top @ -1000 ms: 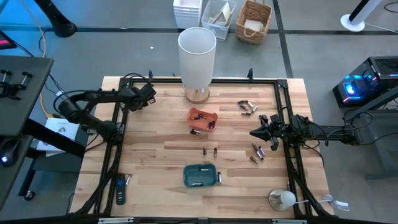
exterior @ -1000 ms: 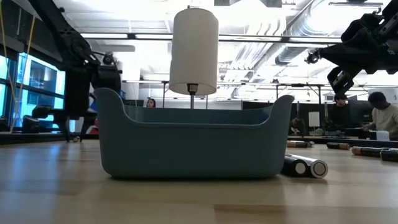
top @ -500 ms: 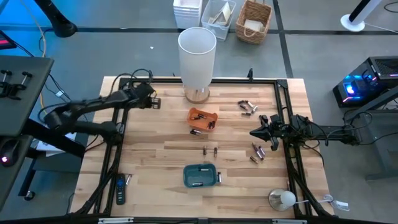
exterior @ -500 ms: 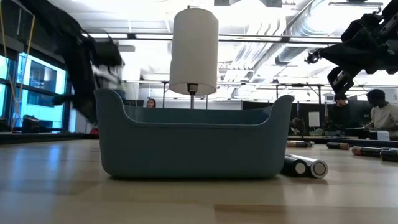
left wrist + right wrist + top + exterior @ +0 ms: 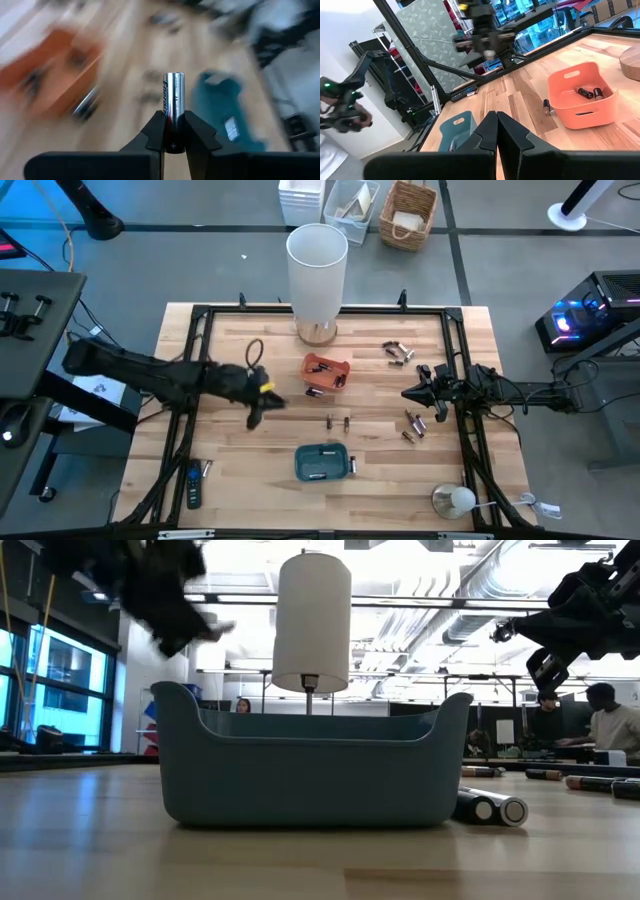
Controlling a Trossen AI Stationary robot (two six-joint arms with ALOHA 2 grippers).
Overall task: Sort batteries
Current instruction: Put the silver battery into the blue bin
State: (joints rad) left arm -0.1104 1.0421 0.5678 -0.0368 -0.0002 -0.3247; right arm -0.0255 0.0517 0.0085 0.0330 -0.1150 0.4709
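My left gripper (image 5: pixel 257 403) hovers over the table's middle left, between the orange tray (image 5: pixel 326 370) and the teal tray (image 5: pixel 322 462), shut on a silvery battery (image 5: pixel 174 107). My right gripper (image 5: pixel 408 393) waits shut at the right, above the boards; its fingers meet in the right wrist view (image 5: pixel 496 122). The orange tray holds dark batteries (image 5: pixel 588 93). Loose batteries lie flat on the wood: far right (image 5: pixel 398 352), near the right gripper (image 5: pixel 415 423), mid-table (image 5: pixel 337 421), beside the orange tray (image 5: pixel 315 392) and against the teal tray (image 5: pixel 490 808). My left gripper pinches the silvery battery by its lower end (image 5: pixel 173 142) between the two fingers. The fingers lie along the battery, and most of its length stands out past the fingertips (image 5: pixel 155 131). It is lifted clear of the table; the arm reaches in from the table's left.
A tall white lamp (image 5: pixel 318 275) stands at the far middle edge. A black remote (image 5: pixel 194 486) lies at the near left, and a round bulb-like object (image 5: pixel 453 500) at the near right. A black frame rail (image 5: pixel 190 380) borders the table. Bare wood (image 5: pixel 250 450) lies left of the teal tray.
My left arm has swung fast from the far left corner toward the table's middle and near side, and it now hangs between the two trays; its wrist view is streaked with blur. The right arm, the trays and the loose batteries have stayed put.
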